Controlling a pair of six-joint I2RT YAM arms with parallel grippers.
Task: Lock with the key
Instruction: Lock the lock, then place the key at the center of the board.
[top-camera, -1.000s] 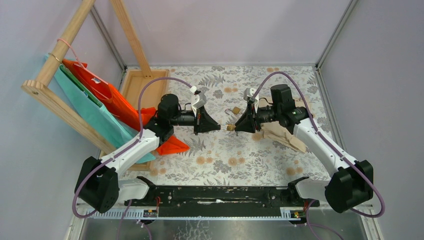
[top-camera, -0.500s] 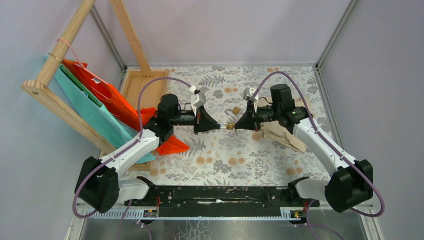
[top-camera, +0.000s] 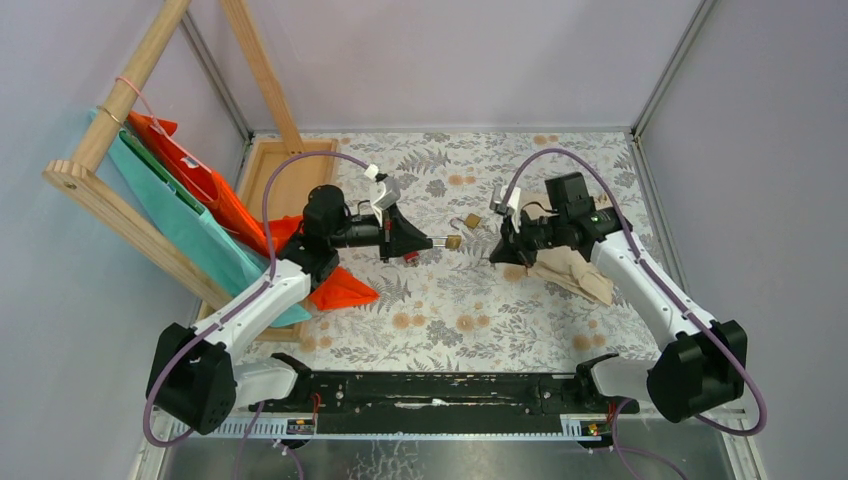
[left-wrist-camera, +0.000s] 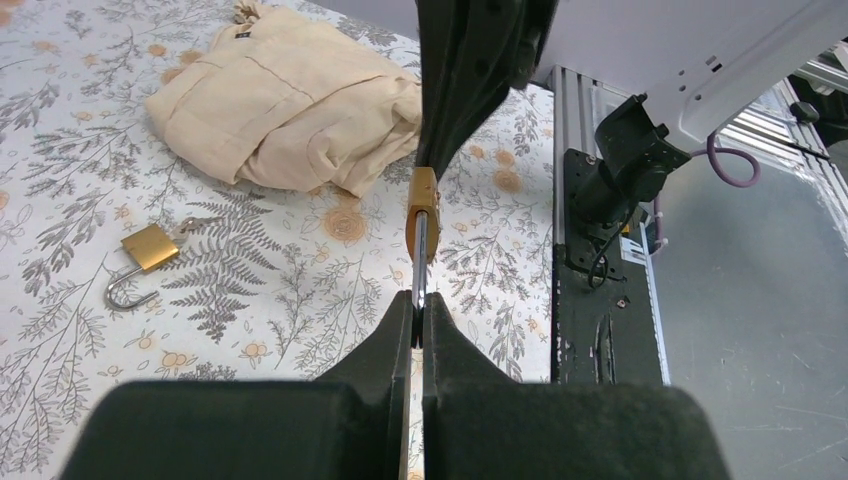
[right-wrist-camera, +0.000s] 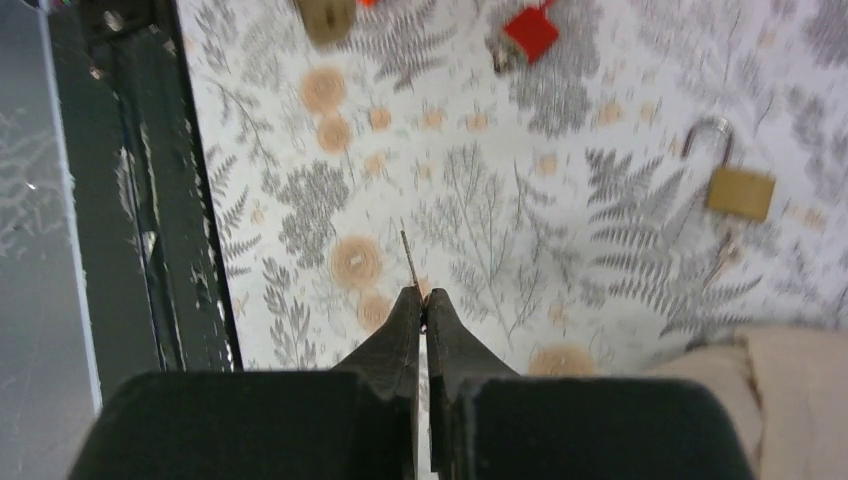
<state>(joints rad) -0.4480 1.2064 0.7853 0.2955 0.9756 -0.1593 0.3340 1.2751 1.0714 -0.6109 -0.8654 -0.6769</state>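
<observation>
My left gripper (top-camera: 437, 242) is shut on the steel shackle of a small brass padlock (top-camera: 453, 242) and holds it above the table. In the left wrist view the gripper (left-wrist-camera: 420, 300) has that padlock (left-wrist-camera: 423, 205) edge-on beyond its tips. My right gripper (top-camera: 492, 258) stands a little to the right of it, apart. It is shut (right-wrist-camera: 421, 293) on a thin key (right-wrist-camera: 405, 250) whose blade sticks out past the tips. A small red lock body (right-wrist-camera: 530, 30) lies on the table under the left gripper (top-camera: 411, 257). Its cable does not show.
A second brass padlock (top-camera: 470, 221) lies open on the table; it also shows in the wrist views (left-wrist-camera: 150, 250) (right-wrist-camera: 740, 190). A beige cloth (top-camera: 570, 272) lies under the right arm. At the left are a wooden frame (top-camera: 110, 110), orange and teal bags (top-camera: 200, 200) and a wooden tray (top-camera: 275, 165).
My right gripper has drawn back to the right and lower, away from the brass padlock, with the key in it. My left gripper has shifted slightly and still holds the padlock.
</observation>
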